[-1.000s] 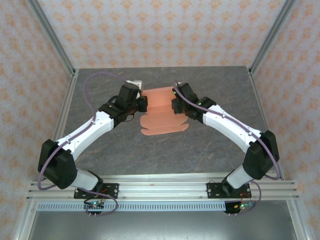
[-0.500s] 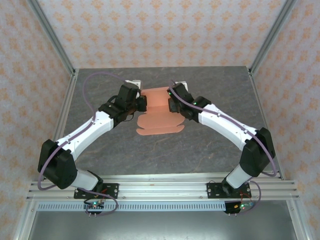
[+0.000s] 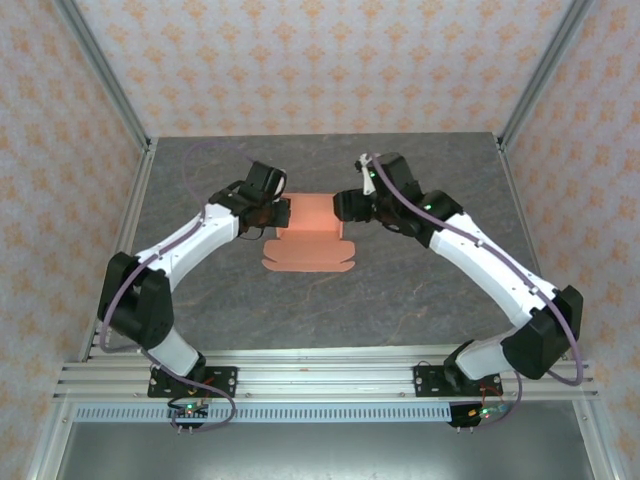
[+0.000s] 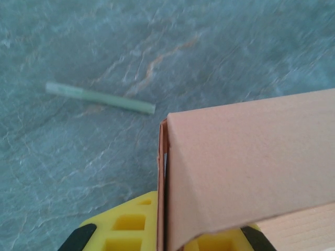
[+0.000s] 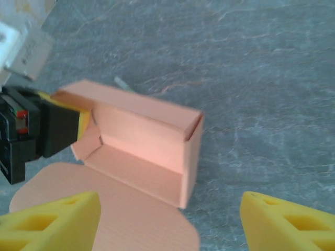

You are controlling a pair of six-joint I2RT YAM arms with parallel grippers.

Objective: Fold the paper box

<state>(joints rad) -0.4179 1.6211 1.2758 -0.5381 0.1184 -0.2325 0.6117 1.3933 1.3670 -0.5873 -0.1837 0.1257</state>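
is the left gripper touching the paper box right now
Touching. The left wrist view shows the left gripper shut on an end wall of the paper box, the card pinched between its yellow fingers.

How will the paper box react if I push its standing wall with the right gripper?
Probably floppy: the paper box is thin card, its walls merely creased upright, so a push would likely fold one over. Likely light, so it may slide on the smooth table, though the left gripper pinches one end.
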